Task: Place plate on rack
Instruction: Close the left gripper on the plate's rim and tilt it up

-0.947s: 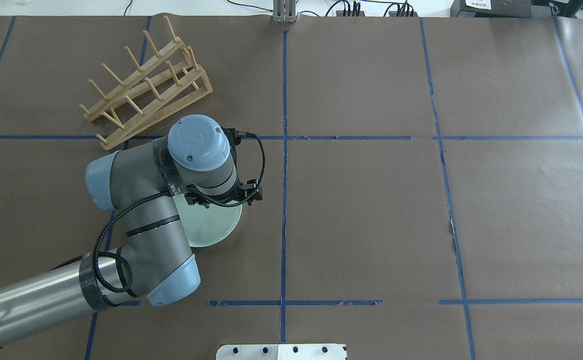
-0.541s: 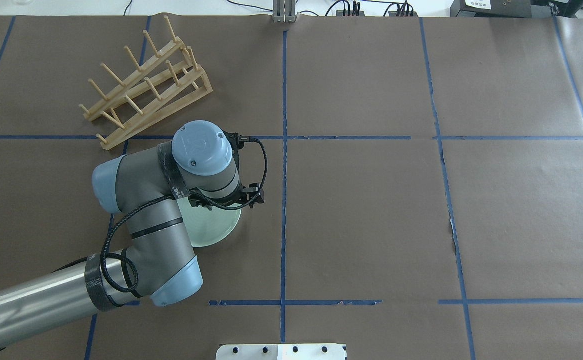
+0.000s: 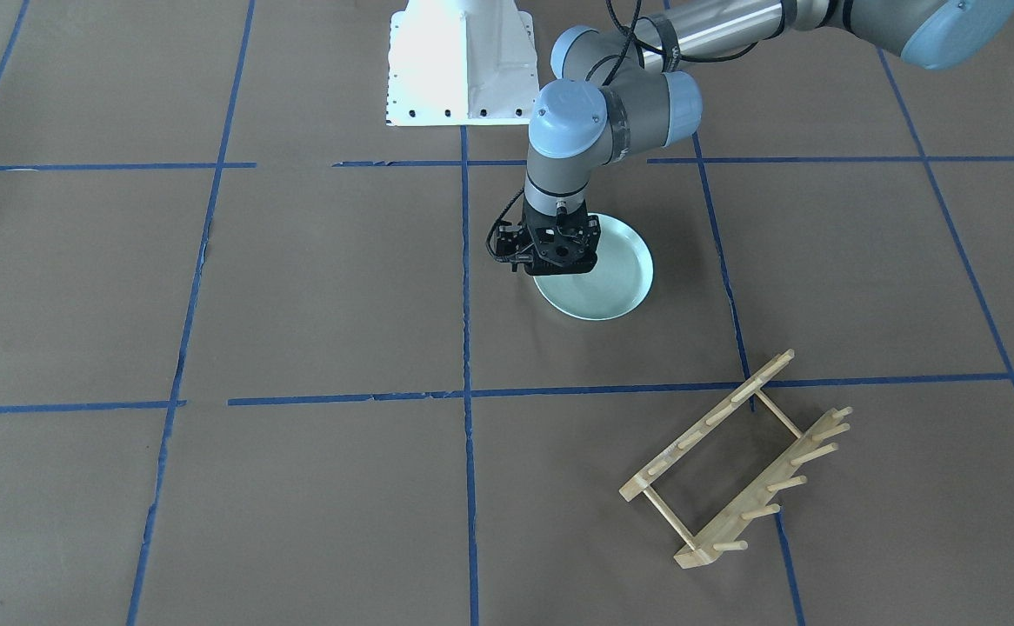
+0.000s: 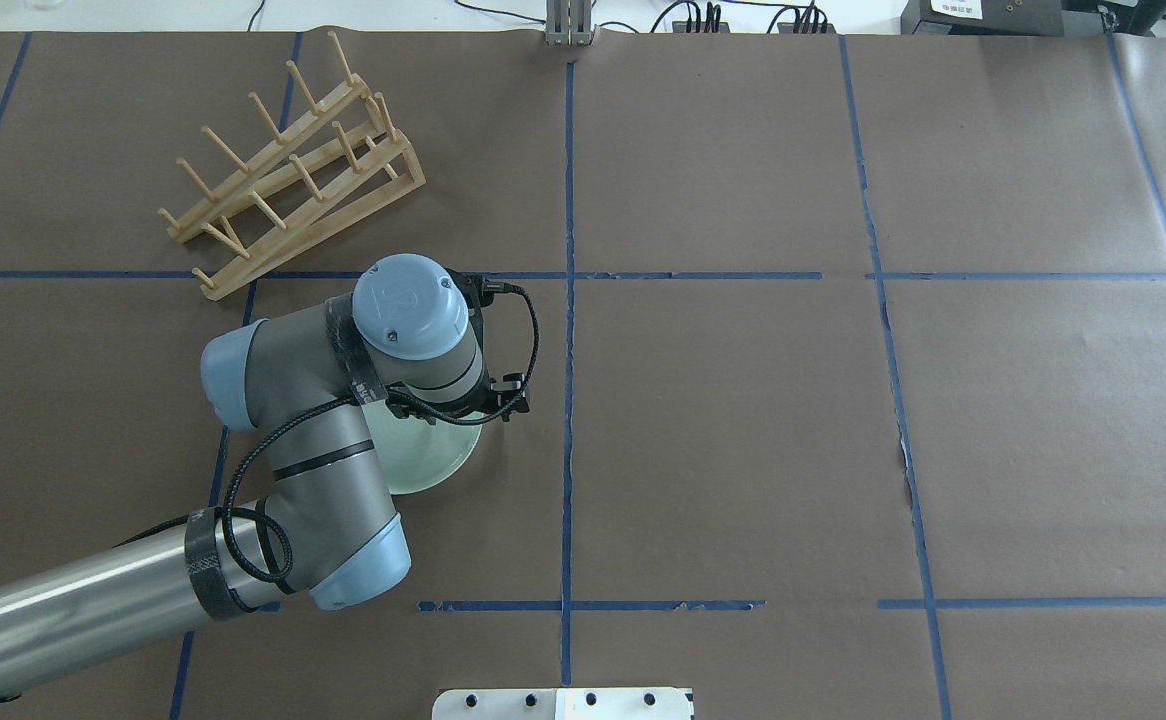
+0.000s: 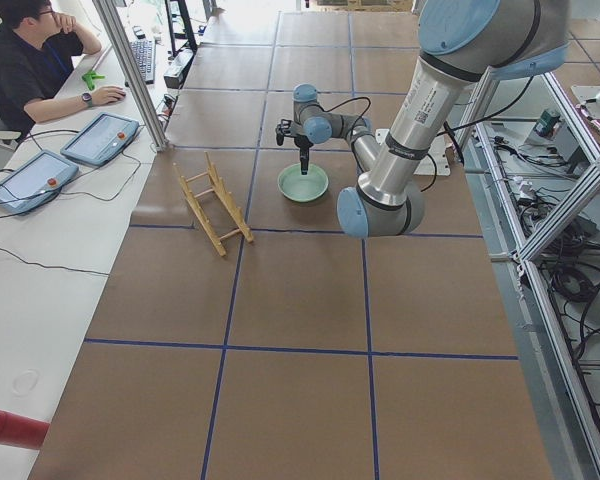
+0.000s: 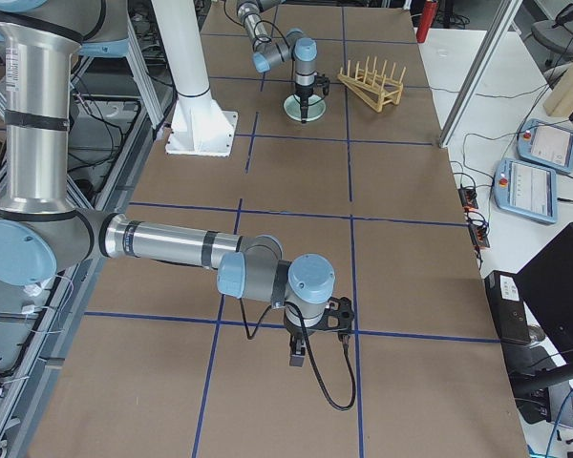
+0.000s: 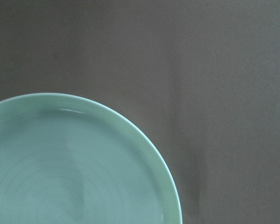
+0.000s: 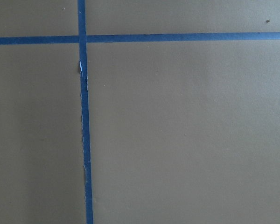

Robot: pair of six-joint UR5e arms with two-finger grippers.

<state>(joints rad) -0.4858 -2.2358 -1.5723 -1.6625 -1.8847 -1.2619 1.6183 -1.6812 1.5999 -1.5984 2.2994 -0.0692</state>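
Observation:
The pale mint-green plate [image 3: 609, 280] lies flat on the brown paper, left of the table's middle in the overhead view [image 4: 425, 462]. My left gripper [image 3: 557, 266] points straight down over the plate's rim on the side away from the rack. I cannot tell whether it is open. The left wrist view shows only the plate [image 7: 60, 177] at lower left and bare paper. The light-wood rack [image 3: 733, 461] stands empty at the far left [image 4: 288, 170], apart from the plate. My right gripper [image 6: 297, 361] hangs over bare paper far from both, and I cannot tell its state.
The white robot base [image 3: 459, 65] sits at the table's near edge. Blue tape lines [image 8: 84, 116] grid the paper. An operator [image 5: 30, 70] sits with tablets [image 5: 100, 138] beyond the rack side. A red cylinder [image 5: 10, 427] lies off the table's corner.
My left wrist has moved down a little over the plate. The plate and the rack have not moved.

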